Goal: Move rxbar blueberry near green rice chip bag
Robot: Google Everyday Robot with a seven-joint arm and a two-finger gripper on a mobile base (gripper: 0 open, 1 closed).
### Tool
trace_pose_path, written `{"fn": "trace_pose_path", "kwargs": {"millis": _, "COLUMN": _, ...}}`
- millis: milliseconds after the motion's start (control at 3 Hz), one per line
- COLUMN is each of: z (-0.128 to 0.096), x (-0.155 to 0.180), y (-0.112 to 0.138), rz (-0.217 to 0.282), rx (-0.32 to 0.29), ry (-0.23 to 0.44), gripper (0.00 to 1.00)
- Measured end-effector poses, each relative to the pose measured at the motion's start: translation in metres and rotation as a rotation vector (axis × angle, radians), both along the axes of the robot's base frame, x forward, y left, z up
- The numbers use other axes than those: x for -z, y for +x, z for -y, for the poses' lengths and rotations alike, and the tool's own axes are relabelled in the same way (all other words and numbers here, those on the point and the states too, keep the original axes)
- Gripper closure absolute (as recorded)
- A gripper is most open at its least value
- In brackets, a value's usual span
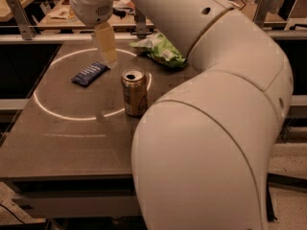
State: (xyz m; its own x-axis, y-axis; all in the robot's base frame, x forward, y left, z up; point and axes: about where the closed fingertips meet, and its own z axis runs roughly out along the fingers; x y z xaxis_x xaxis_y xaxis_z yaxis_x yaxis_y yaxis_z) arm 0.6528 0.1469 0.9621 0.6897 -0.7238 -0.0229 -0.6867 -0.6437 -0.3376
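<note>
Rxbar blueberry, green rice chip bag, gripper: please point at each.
rxbar blueberry [89, 74], camera view, middle of wrapper.
green rice chip bag [162, 51], camera view, green front.
gripper [110, 57], camera view, tan lower end, beside the bar.
</note>
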Motion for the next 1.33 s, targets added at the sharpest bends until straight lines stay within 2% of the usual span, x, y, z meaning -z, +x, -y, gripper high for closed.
{"fn": "trace_pose_path", "kwargs": {"millis": 333, "z": -0.005, "x": 0.037, "y": -0.009, "rz": -0.106, "rx": -0.015, "ry": -0.015, "gripper": 0.00}}
{"fn": "trace_pose_path", "kwargs": {"millis": 667, "z": -0.012, "x": 0.055, "y": -0.008, "rz": -0.141, "rx": -0.048, "ry": -0.059, "gripper": 0.00}}
{"fn": "trace_pose_path", "kwargs": {"millis": 1000, "z": -0.021, "x": 0.061, "y": 0.001, "rz": -0.133, "rx": -0.097, "ry": -0.110, "gripper": 0.00}}
{"fn": "trace_pose_path", "kwargs": {"millis": 1333, "z": -0.029, "x": 0.064, "y": 0.010, "rz": -0.126, "rx": -0.132, "ry": -0.124, "gripper": 0.00}}
